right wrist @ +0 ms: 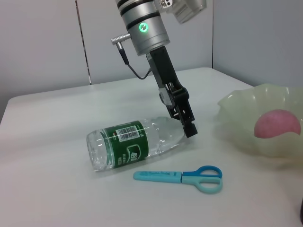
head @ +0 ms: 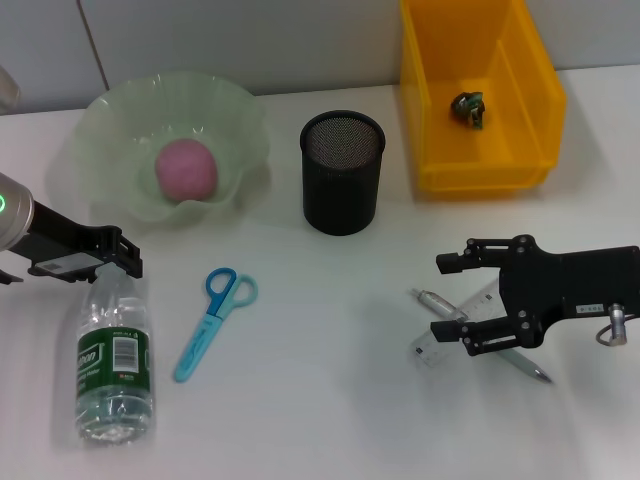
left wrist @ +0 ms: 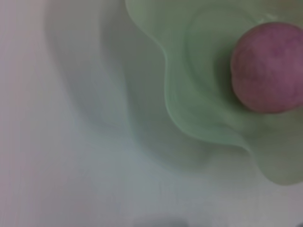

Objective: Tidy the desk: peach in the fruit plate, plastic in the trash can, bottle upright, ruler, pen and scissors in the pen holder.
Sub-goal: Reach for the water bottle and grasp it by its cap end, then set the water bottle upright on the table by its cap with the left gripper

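Note:
A clear bottle [head: 114,365] with a green label lies on its side at the front left. My left gripper [head: 125,258] is at its neck end, which it hides; the right wrist view shows the left gripper [right wrist: 189,127] touching the bottle [right wrist: 130,144] there. The pink peach [head: 185,170] sits in the green fruit plate [head: 110,130]. Blue scissors [head: 212,320] lie flat beside the bottle. My right gripper [head: 450,298] is open low over the pen [head: 436,301] and the clear ruler [head: 430,352]. The black mesh pen holder [head: 342,175] stands mid-table. A crumpled plastic piece [head: 468,107] lies in the yellow trash can [head: 480,180].
The left wrist view shows only the plate's wavy rim [left wrist: 189,94] with the peach [left wrist: 269,68] over white table. A wall runs behind the plate and the trash can. Bare table lies between the scissors [right wrist: 184,176] and my right gripper.

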Robot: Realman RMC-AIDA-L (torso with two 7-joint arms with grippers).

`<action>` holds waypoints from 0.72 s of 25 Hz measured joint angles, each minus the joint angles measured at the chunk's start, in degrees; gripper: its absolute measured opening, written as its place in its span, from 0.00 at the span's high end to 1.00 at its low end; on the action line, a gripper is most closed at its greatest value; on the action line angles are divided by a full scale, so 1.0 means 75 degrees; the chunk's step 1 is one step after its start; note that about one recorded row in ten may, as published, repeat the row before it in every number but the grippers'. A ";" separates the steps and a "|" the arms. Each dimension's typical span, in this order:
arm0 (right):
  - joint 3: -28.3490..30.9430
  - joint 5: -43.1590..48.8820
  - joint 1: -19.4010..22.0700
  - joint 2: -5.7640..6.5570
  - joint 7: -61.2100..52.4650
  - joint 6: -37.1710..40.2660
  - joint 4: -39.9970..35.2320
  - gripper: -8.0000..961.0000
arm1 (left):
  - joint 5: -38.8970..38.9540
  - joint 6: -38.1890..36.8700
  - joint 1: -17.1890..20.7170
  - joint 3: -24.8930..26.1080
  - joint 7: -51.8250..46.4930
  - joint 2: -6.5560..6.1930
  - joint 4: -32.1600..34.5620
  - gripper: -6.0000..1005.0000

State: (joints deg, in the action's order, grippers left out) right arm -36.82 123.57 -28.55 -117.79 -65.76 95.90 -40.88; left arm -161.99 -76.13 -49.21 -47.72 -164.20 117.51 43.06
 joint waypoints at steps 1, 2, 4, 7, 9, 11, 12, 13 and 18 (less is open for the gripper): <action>0.0000 0.0000 -0.0003 -0.0005 -0.0001 0.0001 -0.0005 0.14 | -0.0002 -0.0010 0.0000 0.0000 0.0004 -0.0001 0.0000 0.51; 0.0000 0.0000 -0.0004 -0.0011 -0.0001 0.0003 -0.0015 0.14 | -0.0003 -0.0046 0.0000 -0.0001 0.0026 0.0000 0.0000 0.52; 0.0000 0.0000 -0.0004 -0.0023 -0.0002 0.0007 -0.0037 0.14 | -0.0002 -0.0061 0.0000 -0.0001 0.0036 0.0000 0.0003 0.54; 0.0000 0.0000 -0.0003 -0.0043 -0.0011 0.0019 -0.0069 0.14 | 0.0041 -0.0281 0.0000 0.0002 0.0085 -0.0001 0.0166 0.54; 0.0000 -0.0002 -0.0003 -0.0044 -0.0014 0.0020 -0.0070 0.14 | 0.0053 -0.0477 -0.0005 0.0037 0.0139 0.0000 0.0398 0.54; 0.0000 -0.0011 -0.0003 -0.0045 -0.0018 0.0023 -0.0070 0.14 | 0.0081 -0.0660 -0.0005 0.0075 0.0190 0.0019 0.0695 0.54; 0.0000 -0.0022 -0.0002 -0.0045 -0.0028 0.0023 -0.0073 0.14 | 0.0098 -0.0709 -0.0004 0.0075 0.0193 0.0025 0.0782 0.54; 0.0000 -0.0022 -0.0002 -0.0045 -0.0028 0.0023 -0.0073 0.14 | 0.0143 -0.0797 0.0005 0.0069 0.0197 0.0032 0.0949 0.54; 0.0000 -0.0033 -0.0009 -0.0045 -0.0110 0.0023 -0.0098 0.14 | 0.0337 -0.1023 0.0036 0.0030 0.0203 0.0025 0.1253 0.55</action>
State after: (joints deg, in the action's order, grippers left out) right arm -36.82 123.32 -28.61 -118.13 -66.58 96.07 -41.61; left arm -159.46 -83.80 -48.94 -47.49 -162.68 117.70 52.46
